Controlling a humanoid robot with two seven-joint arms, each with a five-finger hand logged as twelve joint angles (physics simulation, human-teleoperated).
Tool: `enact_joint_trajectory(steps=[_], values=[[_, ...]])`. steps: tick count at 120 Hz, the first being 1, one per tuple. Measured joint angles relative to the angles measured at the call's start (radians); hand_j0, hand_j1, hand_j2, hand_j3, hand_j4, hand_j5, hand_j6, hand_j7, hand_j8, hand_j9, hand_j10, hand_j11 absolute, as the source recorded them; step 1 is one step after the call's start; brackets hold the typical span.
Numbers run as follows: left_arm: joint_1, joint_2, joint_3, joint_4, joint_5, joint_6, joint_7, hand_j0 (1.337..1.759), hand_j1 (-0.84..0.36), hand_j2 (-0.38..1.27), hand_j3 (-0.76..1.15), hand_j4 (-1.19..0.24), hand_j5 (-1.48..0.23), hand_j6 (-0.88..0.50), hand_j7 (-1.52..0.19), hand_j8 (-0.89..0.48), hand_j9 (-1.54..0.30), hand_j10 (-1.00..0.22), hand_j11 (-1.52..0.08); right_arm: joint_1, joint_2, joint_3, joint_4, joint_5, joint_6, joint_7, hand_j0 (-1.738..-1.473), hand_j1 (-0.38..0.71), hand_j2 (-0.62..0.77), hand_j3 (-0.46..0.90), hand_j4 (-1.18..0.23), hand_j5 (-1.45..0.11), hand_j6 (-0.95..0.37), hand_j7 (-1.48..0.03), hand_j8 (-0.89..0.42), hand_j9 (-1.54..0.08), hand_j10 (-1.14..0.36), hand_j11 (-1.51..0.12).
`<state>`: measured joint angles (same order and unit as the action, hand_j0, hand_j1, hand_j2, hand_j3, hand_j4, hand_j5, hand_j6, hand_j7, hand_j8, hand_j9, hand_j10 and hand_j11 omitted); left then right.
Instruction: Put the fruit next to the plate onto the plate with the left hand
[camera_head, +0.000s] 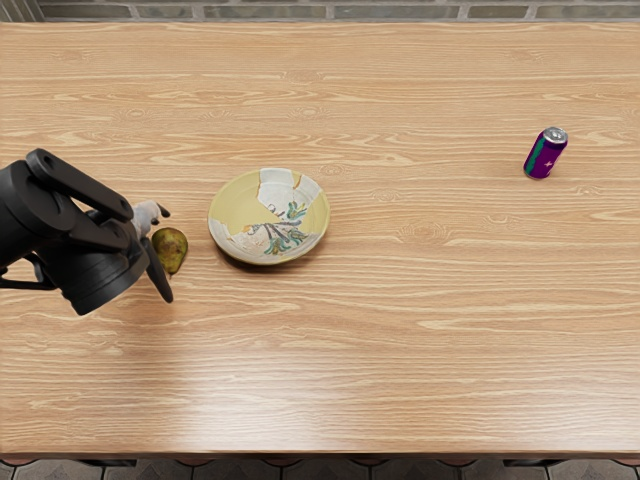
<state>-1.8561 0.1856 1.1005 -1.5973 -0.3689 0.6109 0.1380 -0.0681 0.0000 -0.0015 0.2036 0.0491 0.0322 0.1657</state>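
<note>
Left hand: open, fingers either side of the pear
Pear: on the table, just beside the plate

Pale wooden table, seen from above.
Bearing a pear just beside a patterned plate; purple can well apart, far right.

The left hand is at the pear just beside the plate; a purple can sits well apart.
</note>
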Motion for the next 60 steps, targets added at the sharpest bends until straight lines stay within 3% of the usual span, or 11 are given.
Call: enact_joint_trajectory(steps=[60], values=[[0.018, 0.001, -0.001, 0.018, 0.0, 0.0, 0.0, 1.658, 0.19, 0.03, 0.0, -0.13, -0.17, -0.13, -0.17, -0.13, -0.17, -0.13, -0.17, 0.0, 0.0, 0.0, 0.0, 0.0, 0.0, 0.0, -1.658, -0.34, 0.0, 0.0, -0.01, -0.01, -0.01, -0.01, -0.01, -0.01, -0.01, -0.01]])
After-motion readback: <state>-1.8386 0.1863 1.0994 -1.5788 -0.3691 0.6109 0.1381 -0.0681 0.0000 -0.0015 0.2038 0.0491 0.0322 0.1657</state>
